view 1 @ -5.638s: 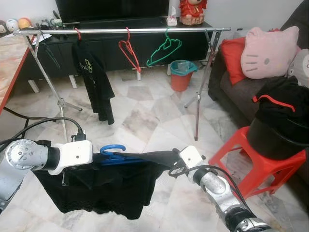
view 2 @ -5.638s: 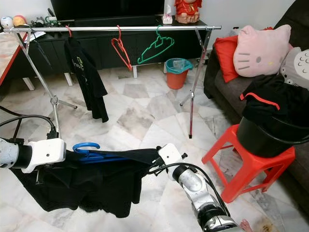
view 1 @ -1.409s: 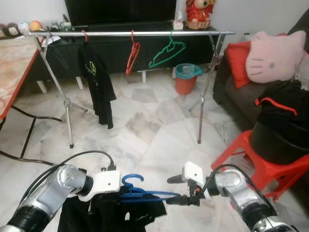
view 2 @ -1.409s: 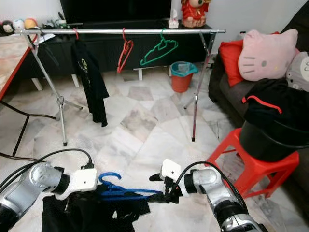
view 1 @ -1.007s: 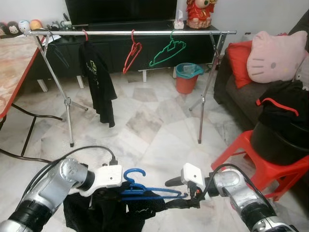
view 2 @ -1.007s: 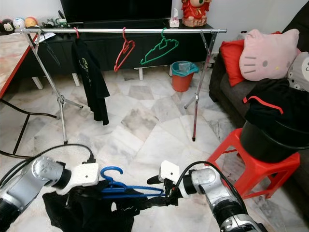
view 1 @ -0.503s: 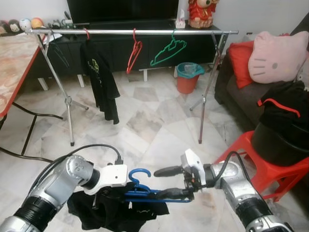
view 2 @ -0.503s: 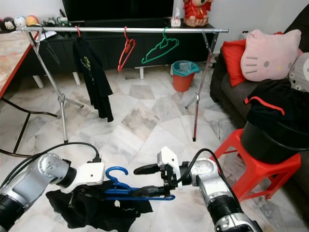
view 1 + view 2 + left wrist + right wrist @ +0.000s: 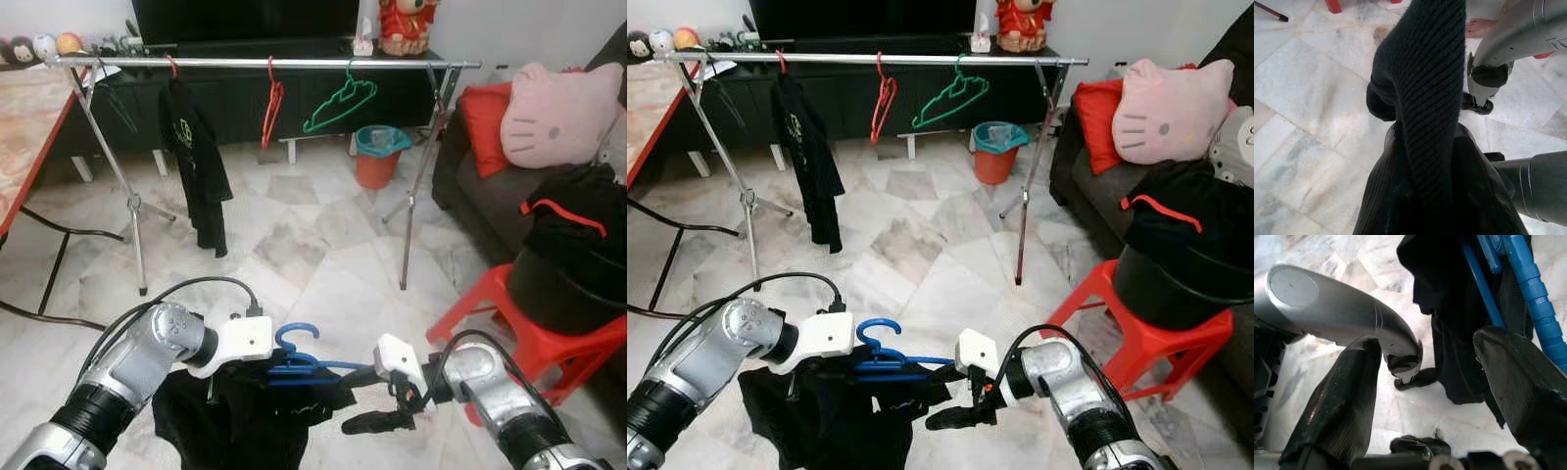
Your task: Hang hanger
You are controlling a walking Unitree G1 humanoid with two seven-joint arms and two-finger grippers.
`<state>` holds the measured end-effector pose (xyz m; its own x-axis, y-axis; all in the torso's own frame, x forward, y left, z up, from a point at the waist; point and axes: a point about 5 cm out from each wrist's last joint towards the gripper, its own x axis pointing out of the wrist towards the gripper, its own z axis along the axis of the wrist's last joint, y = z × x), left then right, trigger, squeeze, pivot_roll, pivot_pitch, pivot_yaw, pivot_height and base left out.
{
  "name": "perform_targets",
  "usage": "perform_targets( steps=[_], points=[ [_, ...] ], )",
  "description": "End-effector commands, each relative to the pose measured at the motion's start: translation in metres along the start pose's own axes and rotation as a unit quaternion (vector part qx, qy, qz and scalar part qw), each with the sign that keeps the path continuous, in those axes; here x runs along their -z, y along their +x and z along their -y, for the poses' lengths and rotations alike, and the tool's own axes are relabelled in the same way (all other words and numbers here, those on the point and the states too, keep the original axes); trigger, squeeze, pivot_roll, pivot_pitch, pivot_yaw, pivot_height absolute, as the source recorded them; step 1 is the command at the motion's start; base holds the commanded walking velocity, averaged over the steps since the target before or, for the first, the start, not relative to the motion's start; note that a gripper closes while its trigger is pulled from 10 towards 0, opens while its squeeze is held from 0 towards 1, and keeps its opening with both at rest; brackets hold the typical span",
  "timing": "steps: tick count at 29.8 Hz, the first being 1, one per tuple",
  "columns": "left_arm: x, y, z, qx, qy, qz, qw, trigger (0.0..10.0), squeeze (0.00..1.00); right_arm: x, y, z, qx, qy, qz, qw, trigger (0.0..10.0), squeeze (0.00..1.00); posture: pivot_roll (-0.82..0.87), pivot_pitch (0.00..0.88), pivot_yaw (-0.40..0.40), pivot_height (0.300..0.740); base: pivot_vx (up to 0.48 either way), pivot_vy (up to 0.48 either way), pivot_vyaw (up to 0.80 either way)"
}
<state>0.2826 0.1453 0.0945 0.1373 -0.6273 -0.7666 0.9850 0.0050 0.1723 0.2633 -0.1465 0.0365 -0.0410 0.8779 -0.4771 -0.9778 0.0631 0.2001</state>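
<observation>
A blue hanger (image 9: 297, 358) with a black garment (image 9: 245, 416) draped over it hangs low over the floor. My left gripper (image 9: 227, 370) holds it near the hook, and the knit cloth (image 9: 1425, 98) covers its fingers. My right gripper (image 9: 365, 399) is open beside the hanger's right end, just clear of it, with both fingers below it. In the right wrist view its fingers (image 9: 1337, 396) stand wide apart, with nothing between them and the hanger (image 9: 1540, 308) off to one side. The steel clothes rail (image 9: 294, 63) stands across the room ahead.
On the rail hang a black shirt (image 9: 196, 157), a red hanger (image 9: 271, 98) and a green hanger (image 9: 338, 98). A red stool (image 9: 500, 308) with a black bucket of clothes (image 9: 568, 284) is at my right, before a sofa (image 9: 470, 186). An orange bin (image 9: 375, 155) sits beyond the rack. A table (image 9: 24, 127) is on the left.
My right gripper has come off the hanger's right end, fingers spread. The left gripper has carried the hanger and garment a little right and down.
</observation>
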Motion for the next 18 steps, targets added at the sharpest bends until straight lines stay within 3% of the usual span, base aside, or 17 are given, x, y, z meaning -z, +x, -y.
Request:
perform_targets(
  steps=[1, 6, 12, 18],
  points=[
    [-0.008, -0.006, -0.005, -0.004, 0.01, 0.012, 1.0, 10.0, 0.0, 0.001, -0.002, 0.003, 0.019, -0.012, -0.012, 1.0, 10.0, 0.0, 0.03, 0.0, -0.071, 0.74, 0.0, 0.0, 0.0],
    [-0.011, -0.005, -0.007, -0.004, 0.017, 0.014, 1.0, 10.0, 0.0, -0.011, -0.009, 0.023, 0.127, -0.031, 0.018, 0.991, 10.0, 0.0, 0.03, 0.0, -0.071, 0.74, 0.0, 0.0, 0.0],
    [-0.01, -0.005, -0.007, -0.001, 0.017, 0.011, 1.0, 10.0, 0.0, -0.026, -0.023, 0.036, 0.188, -0.029, 0.07, 0.979, 10.0, 0.0, 0.03, 0.0, -0.077, 0.74, 0.0, 0.0, 0.0],
    [-0.005, -0.005, -0.005, 0.0, 0.008, 0.005, 1.0, 10.0, 0.0, -0.031, -0.027, 0.027, 0.09, 0.01, 0.127, 0.988, 10.0, 0.0, 0.03, 0.0, -0.083, 0.74, 0.0, 0.0, 0.0]
  ],
)
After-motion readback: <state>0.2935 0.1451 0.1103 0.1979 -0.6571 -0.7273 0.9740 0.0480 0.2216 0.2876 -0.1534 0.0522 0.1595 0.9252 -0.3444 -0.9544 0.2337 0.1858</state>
